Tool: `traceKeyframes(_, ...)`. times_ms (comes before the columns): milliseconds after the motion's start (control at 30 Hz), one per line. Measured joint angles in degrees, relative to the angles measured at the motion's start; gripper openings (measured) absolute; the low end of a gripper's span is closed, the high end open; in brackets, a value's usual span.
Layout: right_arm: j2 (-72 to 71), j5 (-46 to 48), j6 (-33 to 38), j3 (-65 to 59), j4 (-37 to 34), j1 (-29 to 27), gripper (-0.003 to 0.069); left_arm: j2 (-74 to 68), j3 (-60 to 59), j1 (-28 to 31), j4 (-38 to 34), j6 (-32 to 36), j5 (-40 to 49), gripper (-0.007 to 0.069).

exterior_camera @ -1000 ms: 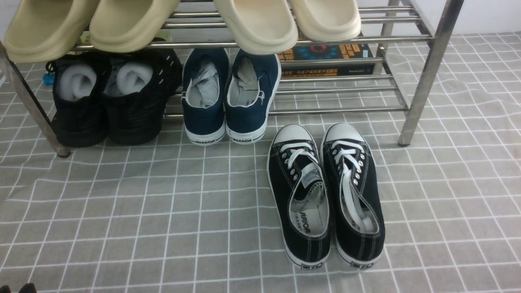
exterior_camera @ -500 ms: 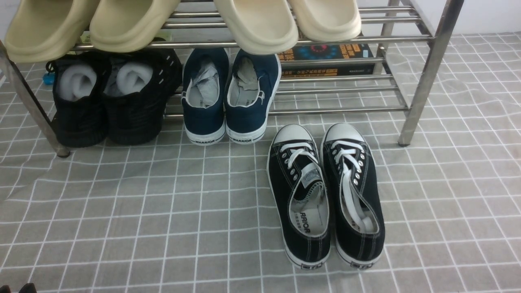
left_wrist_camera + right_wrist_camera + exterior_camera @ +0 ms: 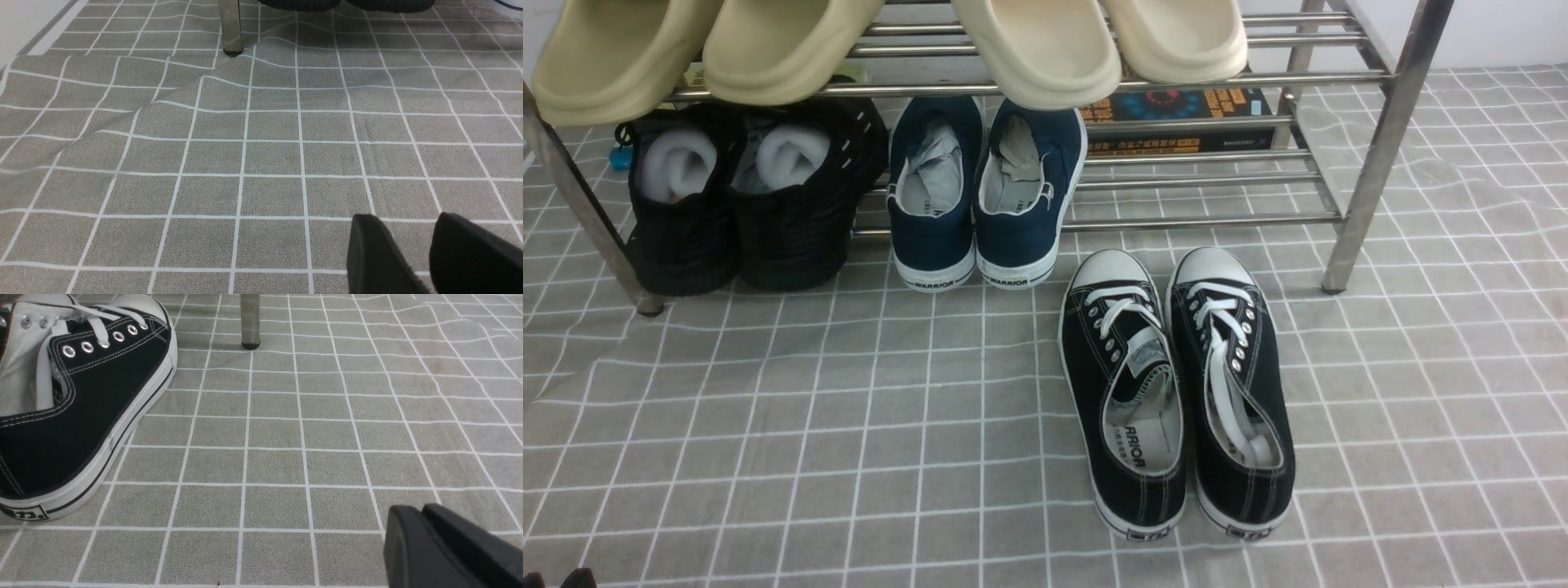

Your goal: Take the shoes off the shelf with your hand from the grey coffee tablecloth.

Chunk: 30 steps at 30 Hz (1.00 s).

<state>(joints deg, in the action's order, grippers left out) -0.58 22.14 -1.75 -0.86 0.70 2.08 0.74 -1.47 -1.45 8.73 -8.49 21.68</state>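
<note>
Two navy sneakers (image 3: 980,196) read "WARRIOR" on heels; the shoes (image 3: 1176,392) read "WARRIOR" inside.

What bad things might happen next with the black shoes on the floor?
The long white laces lie loose across the right-hand black sneaker; they might snag a finger of the right gripper sitting low beside the black sneakers. The grey checked cloth is ridged near the rack leg, so dragging anything could bunch it further.

"WARRIOR" is showing on the heel strips of the navy sneakers (image 3: 984,192) and, sideways, on the left insole of the shoes (image 3: 1176,392); book (image 3: 1176,122) text is reading illegible.
</note>
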Motion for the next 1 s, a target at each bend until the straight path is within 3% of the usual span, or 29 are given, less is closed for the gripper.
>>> traceKeyframes(1000,0.0,0.0,-0.1,0.0,-0.1,0.0,0.0094,0.0,0.0,0.0,0.0,0.0,0.0,0.0239)
